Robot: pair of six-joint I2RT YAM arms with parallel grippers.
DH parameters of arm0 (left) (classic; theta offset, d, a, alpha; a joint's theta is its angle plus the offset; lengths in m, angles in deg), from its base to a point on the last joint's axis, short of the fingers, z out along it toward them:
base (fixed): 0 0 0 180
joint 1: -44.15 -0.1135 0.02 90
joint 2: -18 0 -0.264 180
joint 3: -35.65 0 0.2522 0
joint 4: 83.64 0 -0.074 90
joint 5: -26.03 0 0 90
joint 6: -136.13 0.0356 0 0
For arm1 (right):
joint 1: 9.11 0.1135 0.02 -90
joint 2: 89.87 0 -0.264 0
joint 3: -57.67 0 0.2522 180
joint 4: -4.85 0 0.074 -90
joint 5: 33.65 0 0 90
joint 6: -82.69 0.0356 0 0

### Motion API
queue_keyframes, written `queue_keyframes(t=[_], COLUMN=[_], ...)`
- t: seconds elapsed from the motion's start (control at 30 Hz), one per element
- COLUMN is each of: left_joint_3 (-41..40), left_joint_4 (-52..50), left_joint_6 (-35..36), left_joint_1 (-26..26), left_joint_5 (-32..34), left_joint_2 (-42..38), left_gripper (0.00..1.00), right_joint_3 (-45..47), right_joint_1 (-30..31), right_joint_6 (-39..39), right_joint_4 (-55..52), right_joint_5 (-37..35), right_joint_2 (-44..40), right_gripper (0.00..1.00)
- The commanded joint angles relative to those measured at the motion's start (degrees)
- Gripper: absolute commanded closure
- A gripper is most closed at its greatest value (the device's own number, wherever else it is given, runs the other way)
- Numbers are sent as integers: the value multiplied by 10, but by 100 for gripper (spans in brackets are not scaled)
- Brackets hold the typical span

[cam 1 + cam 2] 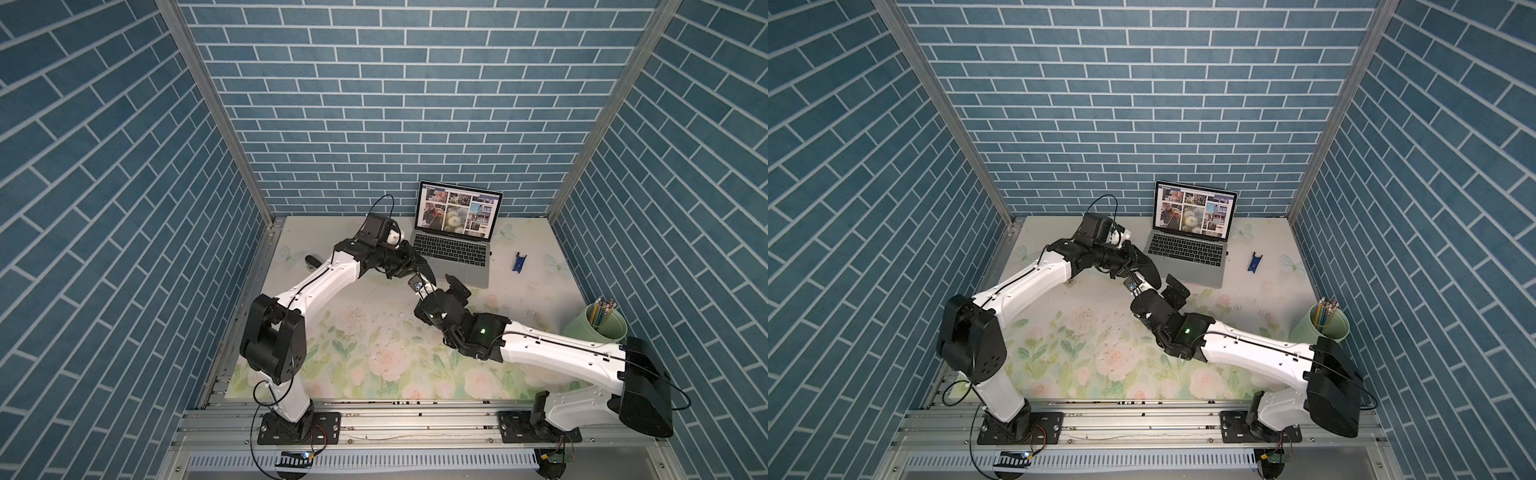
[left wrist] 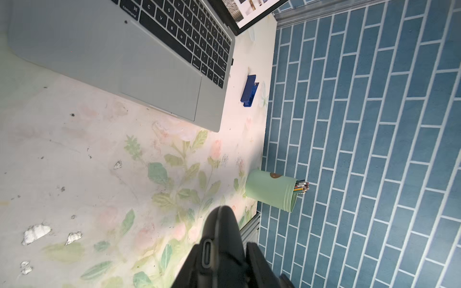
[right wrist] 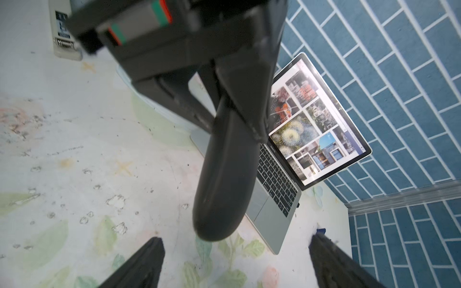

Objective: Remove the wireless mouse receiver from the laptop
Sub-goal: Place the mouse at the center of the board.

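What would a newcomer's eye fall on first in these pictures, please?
The open laptop at the back of the table, its screen lit with a grid of photos. In front of it, the left gripper is shut on a black mouse, and the right gripper faces it with jaws wide. A tiny black receiver sits in the laptop's side, untouched.

The laptop (image 2: 82,57) looks matt metal; the mouse (image 3: 219,179) smooth matt plastic.
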Motion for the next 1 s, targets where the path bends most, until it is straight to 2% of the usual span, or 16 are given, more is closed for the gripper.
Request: queue_keyframes(t=[0.0,0.17,0.43,0.67,0.97], left_joint_3=[16,23,29,10,-2], left_joint_4=[-20,-27,-45,-43,-37], left_joint_6=[-3,-7,-6,-6,-8], left_joint_1=[-3,-3,-2,-3,-3], left_joint_5=[-13,-19,-31,-38,-44], left_joint_2=[-14,-10,-15,-28,-30], left_gripper=[82,82,82,83,82], right_joint_3=[1,-2,-9,-15,-17], right_joint_1=[1,1,-3,-6,-10], right_joint_6=[-21,-19,-30,-42,-60], right_joint_4=[15,-2,33,73,104], right_joint_5=[29,63,30,-11,-25], right_joint_2=[-16,-8,22,46,41], right_gripper=[6,6,10,20,34])
